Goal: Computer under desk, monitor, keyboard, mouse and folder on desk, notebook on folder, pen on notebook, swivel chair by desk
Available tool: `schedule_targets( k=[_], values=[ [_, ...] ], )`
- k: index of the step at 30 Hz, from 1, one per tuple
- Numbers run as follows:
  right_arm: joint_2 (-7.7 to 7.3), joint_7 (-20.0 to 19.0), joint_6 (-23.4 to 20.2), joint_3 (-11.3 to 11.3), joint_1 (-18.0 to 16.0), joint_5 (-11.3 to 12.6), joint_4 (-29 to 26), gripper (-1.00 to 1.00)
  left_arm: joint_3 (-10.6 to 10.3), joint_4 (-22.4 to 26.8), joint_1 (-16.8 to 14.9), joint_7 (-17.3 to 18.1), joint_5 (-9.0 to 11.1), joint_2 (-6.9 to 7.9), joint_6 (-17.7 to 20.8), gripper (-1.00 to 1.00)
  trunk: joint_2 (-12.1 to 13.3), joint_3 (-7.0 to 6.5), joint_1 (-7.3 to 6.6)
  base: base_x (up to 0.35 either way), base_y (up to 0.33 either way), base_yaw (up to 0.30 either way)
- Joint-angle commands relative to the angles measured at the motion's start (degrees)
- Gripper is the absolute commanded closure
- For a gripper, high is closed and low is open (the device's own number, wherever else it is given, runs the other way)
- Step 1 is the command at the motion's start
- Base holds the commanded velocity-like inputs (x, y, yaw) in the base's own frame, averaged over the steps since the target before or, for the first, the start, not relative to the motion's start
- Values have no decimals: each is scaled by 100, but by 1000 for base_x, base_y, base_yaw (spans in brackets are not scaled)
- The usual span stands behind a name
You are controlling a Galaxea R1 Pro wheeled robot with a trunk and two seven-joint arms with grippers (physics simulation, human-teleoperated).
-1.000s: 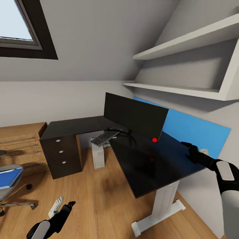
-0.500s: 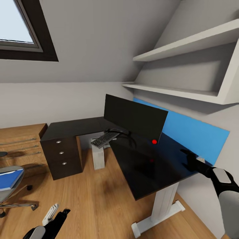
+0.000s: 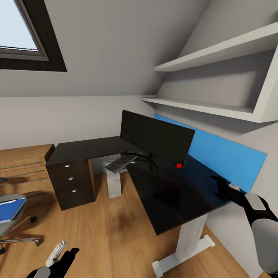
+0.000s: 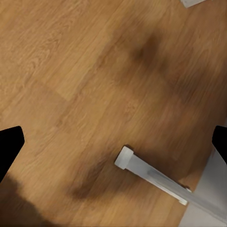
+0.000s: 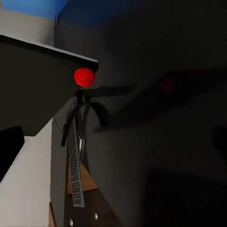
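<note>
Head view: black desk runs along the right wall, blue back panel behind it, white legs below. Monitor stands on the desk, red dot at its lower right corner. Keyboard sits at the inner corner of the desk, tilted, one end hanging past the edge, just left of the monitor's stand. Computer stands on the floor under the desk's corner, beside a dark drawer unit. Chair is at the far left edge, well apart from the desk, with the blue folder lying on its seat.

My right gripper hangs over the desk's right end near the back panel, holding nothing; its fingers look parted. In the right wrist view the finger tips sit dark at opposite edges of the picture, wide apart, with the desk top, the monitor and the keyboard between them.

My left gripper is low over the floor, well clear of the desk. In the left wrist view its tips also sit at opposite edges, spread, empty, over floor boards and a white desk foot.
</note>
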State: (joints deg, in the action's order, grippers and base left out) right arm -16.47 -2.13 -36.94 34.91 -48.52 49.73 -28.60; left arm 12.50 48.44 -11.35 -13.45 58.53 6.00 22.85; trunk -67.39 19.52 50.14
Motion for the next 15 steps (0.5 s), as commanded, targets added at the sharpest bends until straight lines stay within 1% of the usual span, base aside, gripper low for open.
schedule_targets(
  k=[1,3,4,9,15],
  values=[
    [36,-56,-1,2,-40,-5,11,-100,26,21,31,-29,36,32,-5,-100,-4,7,2,0,0,0],
    [101,-120,63,-63,-41,35,-30,-100,26,32,95,-34,42,97,-3,-100,-4,7,2,0,0,0],
    [114,-152,96,-95,-41,35,-30,-100,26,32,112,-34,42,101,-3,-100,-4,7,2,0,0,0],
    [114,-252,101,-244,-41,35,-30,-100,26,32,112,-34,42,101,-3,-100,-4,7,2,0,0,0],
    [114,-252,101,-244,-41,35,-30,-100,26,32,112,-34,42,101,-3,-100,-4,7,2,0,0,0]
  ],
)
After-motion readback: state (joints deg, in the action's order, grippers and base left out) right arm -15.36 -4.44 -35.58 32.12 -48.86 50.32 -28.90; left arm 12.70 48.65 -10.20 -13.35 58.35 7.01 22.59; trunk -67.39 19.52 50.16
